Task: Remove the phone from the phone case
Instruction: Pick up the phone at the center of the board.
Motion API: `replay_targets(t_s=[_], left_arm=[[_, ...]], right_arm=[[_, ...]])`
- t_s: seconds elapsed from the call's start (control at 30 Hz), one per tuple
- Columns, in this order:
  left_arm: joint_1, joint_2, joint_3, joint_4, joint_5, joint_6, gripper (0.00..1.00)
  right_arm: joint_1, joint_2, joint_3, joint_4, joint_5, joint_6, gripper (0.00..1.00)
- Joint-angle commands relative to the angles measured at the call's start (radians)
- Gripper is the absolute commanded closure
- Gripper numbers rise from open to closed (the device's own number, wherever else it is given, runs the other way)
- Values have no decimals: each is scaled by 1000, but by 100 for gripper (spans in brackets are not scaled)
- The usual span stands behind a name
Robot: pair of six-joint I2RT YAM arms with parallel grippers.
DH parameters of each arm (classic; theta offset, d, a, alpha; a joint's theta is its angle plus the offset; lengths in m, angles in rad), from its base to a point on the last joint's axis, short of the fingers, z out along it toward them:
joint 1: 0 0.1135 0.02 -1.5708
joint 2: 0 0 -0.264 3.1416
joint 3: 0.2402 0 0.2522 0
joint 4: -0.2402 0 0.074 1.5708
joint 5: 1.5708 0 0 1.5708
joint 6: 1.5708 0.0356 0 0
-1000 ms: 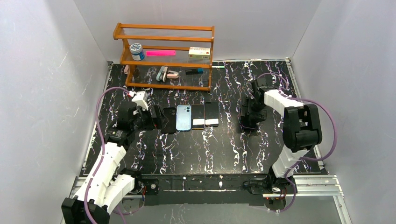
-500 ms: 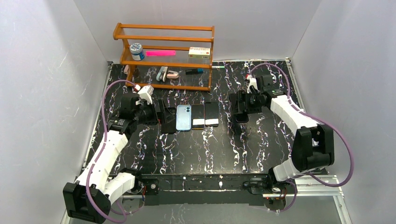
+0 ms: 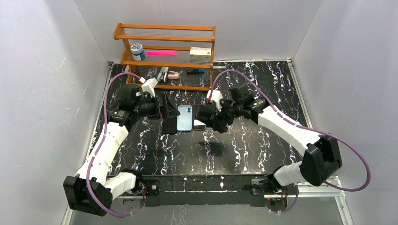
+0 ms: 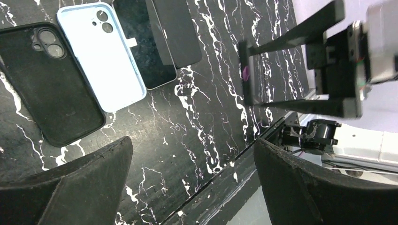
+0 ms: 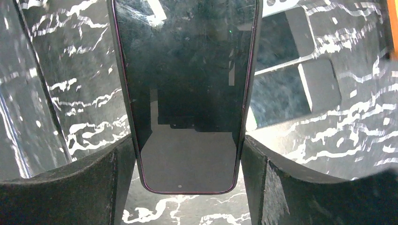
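Black, white-veined table (image 3: 263, 84) is filling the workspace, with pale walls (image 3: 56, 56) enclosing it and a wooden shelf (image 3: 164, 37) standing at the far edge, behind the light blue case (image 3: 184, 118); you are taking that case as the reference for every position below.

1. Just beside the light blue case, on its left-arm side, a black case (image 4: 51, 89) is lying flat; its camera cut-out is showing.
2. On the right-arm side of the light blue case, two loose handsets are lying side by side: a dark phone with a white patch (image 4: 148, 54) next to the case, and a second dark phone (image 4: 176, 30) beyond it.
3. The right gripper (image 5: 187, 140) is grasping the phone (image 5: 185, 70) across its width; the fingers (image 5: 300, 187) are pressing on both long edges near one end, and the dark screen is facing the wrist camera.
4. You are finding this phone raised off the table, over the loose handsets on the right-arm side of the light blue case; whether a thin cover is sitting on it you cannot tell.
5. The left gripper (image 4: 192, 143) is standing released, jaws wide and gripping nothing; it is hovering over the black case, on the left-arm side of the light blue case.
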Motion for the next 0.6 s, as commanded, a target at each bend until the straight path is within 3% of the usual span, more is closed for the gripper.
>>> replay_targets(t_s=[0.0,0.33,0.57], left_arm=[[-8,15,73,-99,73,40,2],[-60,76,194,-307,92,211,2],[-218,129,239,-349,46,249,2]], right_arm=[[122,-30,80,-55,50,-316,93],[373,-40,138,-72,303,-573,95],[474,-30,168,-33,421,-733,95]])
